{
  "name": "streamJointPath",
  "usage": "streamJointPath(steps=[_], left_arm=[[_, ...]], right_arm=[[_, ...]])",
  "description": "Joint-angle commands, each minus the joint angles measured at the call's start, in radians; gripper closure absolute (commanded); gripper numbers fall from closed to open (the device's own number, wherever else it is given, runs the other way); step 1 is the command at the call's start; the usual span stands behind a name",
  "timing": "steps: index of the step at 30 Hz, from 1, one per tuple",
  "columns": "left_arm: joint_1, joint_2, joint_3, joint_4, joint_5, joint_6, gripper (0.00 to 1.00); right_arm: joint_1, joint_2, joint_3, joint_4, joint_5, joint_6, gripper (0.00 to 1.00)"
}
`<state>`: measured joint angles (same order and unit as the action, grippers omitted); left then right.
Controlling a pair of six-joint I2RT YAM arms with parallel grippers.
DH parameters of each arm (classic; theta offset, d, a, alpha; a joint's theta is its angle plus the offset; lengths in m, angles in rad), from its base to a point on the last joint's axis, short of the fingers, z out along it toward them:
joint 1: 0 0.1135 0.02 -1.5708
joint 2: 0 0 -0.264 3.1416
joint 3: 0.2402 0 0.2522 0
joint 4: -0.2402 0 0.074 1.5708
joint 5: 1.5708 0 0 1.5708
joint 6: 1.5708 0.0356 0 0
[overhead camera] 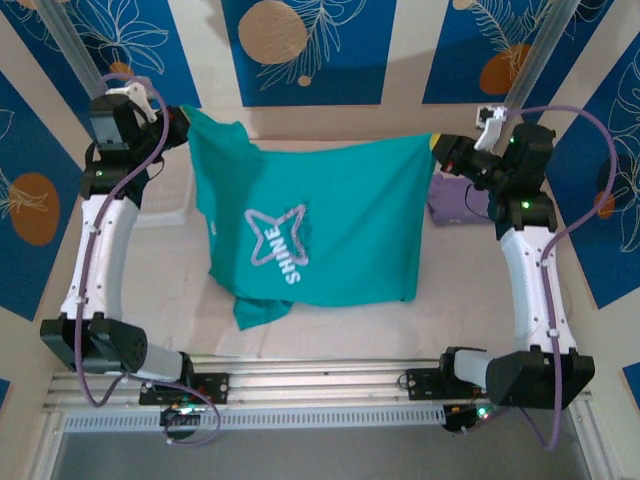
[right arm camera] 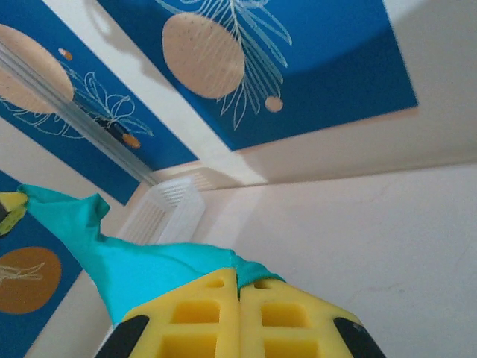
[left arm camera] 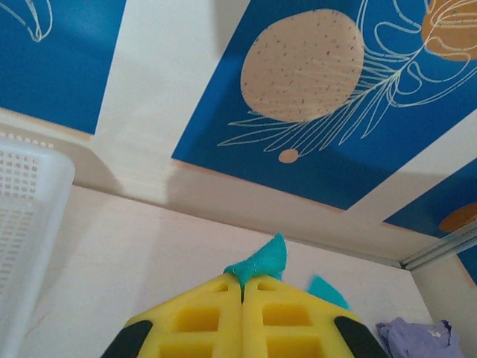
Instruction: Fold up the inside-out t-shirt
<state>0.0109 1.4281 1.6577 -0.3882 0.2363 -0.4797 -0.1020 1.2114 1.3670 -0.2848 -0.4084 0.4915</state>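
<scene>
Blue leaf-patterned panels (overhead camera: 300, 50) wall in the pale table (overhead camera: 160, 290) I'm watching. Over it the teal t-shirt (overhead camera: 340, 210) hangs stretched between both arms, its lower edge reaching the table and the white star print (overhead camera: 277, 243) facing the overhead camera. My left gripper (left arm camera: 242, 283) has its yellow pads pressed together on one top corner, and the right gripper (right arm camera: 238, 280) pinches the other. A crumpled lavender shirt (overhead camera: 455, 200) lies near the right wrist. A white basket (left arm camera: 30, 224) stands on the left arm's side.
</scene>
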Motion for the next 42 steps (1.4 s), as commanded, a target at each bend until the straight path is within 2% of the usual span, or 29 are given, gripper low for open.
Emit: streamJointPath(steps=[1, 6, 15, 21, 29, 34, 38, 40, 42], left_arm=[[-0.006, -0.084, 0.141, 0.143, 0.032, 0.023, 1.0], [-0.006, -0.184, 0.175, 0.144, 0.026, 0.052, 1.0], [-0.006, -0.428, 0.183, 0.147, 0.038, 0.07, 1.0], [-0.006, -0.473, 0.222, 0.145, 0.011, 0.112, 1.0], [-0.006, -0.293, 0.225, 0.175, 0.037, 0.104, 1.0], [-0.011, -0.154, 0.12, 0.274, 0.055, 0.078, 1.0], [-0.031, -0.013, -0.016, 0.401, 0.047, 0.077, 1.0], [-0.042, 0.09, -0.071, 0.476, 0.03, 0.084, 1.0], [-0.058, 0.249, -0.084, 0.551, 0.014, 0.083, 1.0]], right_arm=[[0.003, -0.05, 0.119, 0.018, 0.042, -0.07, 1.0], [0.004, -0.124, 0.175, -0.053, 0.043, -0.125, 1.0], [0.004, -0.367, 0.245, -0.168, 0.085, -0.183, 1.0], [0.005, -0.432, 0.324, -0.211, 0.106, -0.212, 1.0], [0.005, -0.359, 0.278, -0.166, 0.122, -0.236, 1.0], [0.017, -0.264, 0.161, -0.066, 0.124, -0.232, 1.0], [0.073, -0.12, 0.034, 0.076, 0.17, -0.242, 1.0], [0.112, -0.002, -0.005, 0.153, 0.208, -0.257, 1.0], [0.144, 0.182, -0.004, 0.235, 0.263, -0.283, 1.0]])
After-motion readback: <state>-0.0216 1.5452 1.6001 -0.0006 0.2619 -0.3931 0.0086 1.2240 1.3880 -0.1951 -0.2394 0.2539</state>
